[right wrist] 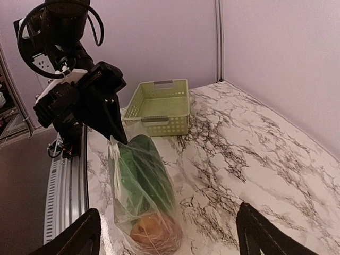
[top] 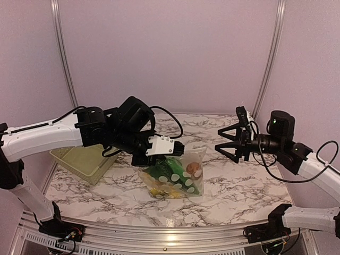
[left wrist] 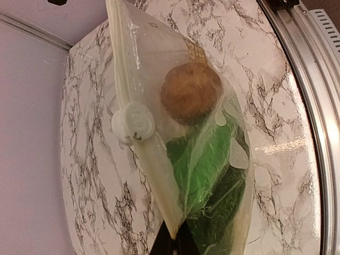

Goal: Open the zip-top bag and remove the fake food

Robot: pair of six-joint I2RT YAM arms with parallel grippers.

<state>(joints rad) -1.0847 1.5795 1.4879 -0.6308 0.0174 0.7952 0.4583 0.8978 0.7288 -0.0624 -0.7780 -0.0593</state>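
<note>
The zip-top bag (top: 175, 172) is a clear dotted pouch hanging from my left gripper above the marble table. Inside are green vegetables (top: 164, 171), a brown round lump (top: 192, 168) and yellow pieces (top: 158, 190). My left gripper (top: 172, 150) is shut on the bag's top corner; in the left wrist view its black fingertips (left wrist: 162, 245) pinch the zipper strip (left wrist: 151, 159), with the white slider (left wrist: 133, 122) farther along. The brown lump (left wrist: 190, 93) and greens (left wrist: 204, 164) show through. My right gripper (top: 227, 144) is open and empty, right of the bag (right wrist: 141, 196).
A pale green slatted basket (top: 85, 162) stands at the table's left, behind the left arm; it also shows in the right wrist view (right wrist: 159, 106). Metal rails (top: 159, 236) run along the near edge. Lilac walls close in the back and sides.
</note>
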